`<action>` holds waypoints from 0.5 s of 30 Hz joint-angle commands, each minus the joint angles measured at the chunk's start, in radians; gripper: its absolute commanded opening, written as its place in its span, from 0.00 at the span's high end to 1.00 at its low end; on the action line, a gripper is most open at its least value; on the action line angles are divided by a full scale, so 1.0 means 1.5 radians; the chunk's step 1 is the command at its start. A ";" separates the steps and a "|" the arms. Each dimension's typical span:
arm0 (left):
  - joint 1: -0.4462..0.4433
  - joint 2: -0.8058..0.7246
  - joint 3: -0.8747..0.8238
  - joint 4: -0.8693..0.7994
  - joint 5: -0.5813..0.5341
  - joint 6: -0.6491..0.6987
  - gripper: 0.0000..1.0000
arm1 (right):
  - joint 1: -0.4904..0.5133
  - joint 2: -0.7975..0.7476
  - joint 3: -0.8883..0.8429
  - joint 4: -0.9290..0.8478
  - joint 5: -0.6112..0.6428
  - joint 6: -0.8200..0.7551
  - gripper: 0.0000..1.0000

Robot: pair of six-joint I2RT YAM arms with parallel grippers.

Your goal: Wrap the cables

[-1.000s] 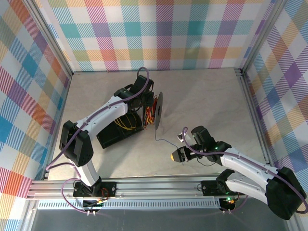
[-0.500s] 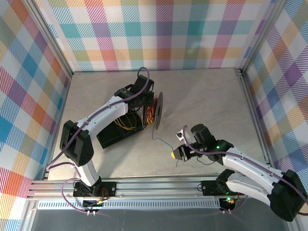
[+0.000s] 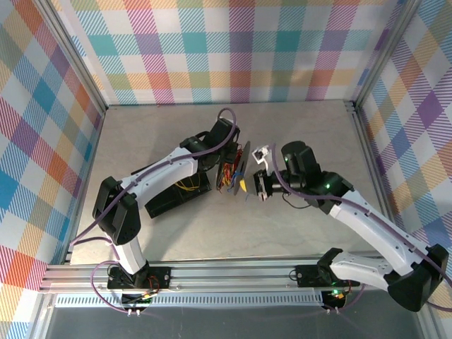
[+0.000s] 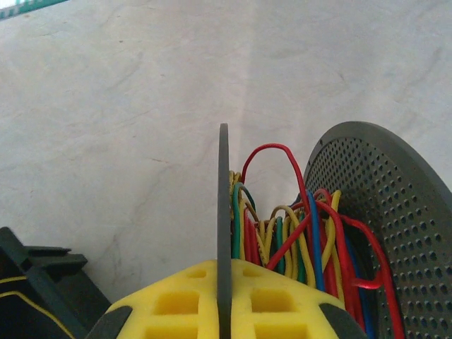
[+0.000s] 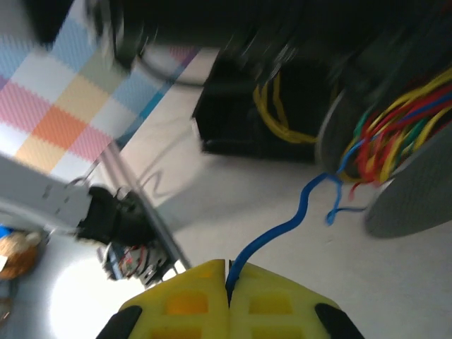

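A grey spool (image 3: 239,168) with a perforated flange (image 4: 395,212) stands on edge mid-table, wound with red, yellow, green and blue cables (image 4: 304,233). My left gripper (image 4: 224,265) is shut on the spool's thin near flange (image 4: 224,191), yellow pads on both sides of it. Just right of the spool, my right gripper (image 3: 247,186) is shut on a thin blue cable (image 5: 282,229). That cable runs in a wavy line from the right gripper (image 5: 227,267) to the spool (image 5: 395,141), and a short kinked piece of it shows beside the spool.
A black box (image 3: 176,194) with yellow wires (image 5: 272,113) in it sits left of the spool, under the left arm. Plaid walls with metal frame posts close in the table on three sides. A metal rail (image 3: 212,272) runs along the near edge.
My right gripper has shut on the blue cable and swung from the near middle of the table up to the spool. The left arm and spool shifted slightly right.
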 commanded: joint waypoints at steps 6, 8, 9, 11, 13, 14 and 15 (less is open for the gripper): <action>-0.027 -0.070 -0.060 0.095 0.001 0.053 1.00 | -0.154 0.106 0.162 -0.103 0.012 -0.070 1.00; -0.030 -0.076 -0.070 0.097 0.014 0.066 1.00 | -0.188 0.143 0.201 -0.134 0.015 -0.078 1.00; -0.031 -0.081 -0.077 0.097 0.020 0.074 1.00 | -0.207 0.164 0.216 -0.147 0.012 -0.082 1.00; -0.034 -0.090 -0.090 0.096 0.033 0.086 1.00 | -0.249 0.200 0.242 -0.162 0.006 -0.082 1.00; -0.034 -0.107 -0.107 0.096 0.043 0.093 1.00 | -0.290 0.239 0.262 -0.174 0.008 -0.078 1.00; -0.034 -0.115 -0.115 0.099 0.047 0.097 1.00 | -0.308 0.255 0.268 -0.176 0.007 -0.074 1.00; -0.033 -0.123 -0.124 0.101 0.051 0.100 1.00 | -0.326 0.273 0.271 -0.174 0.006 -0.071 1.00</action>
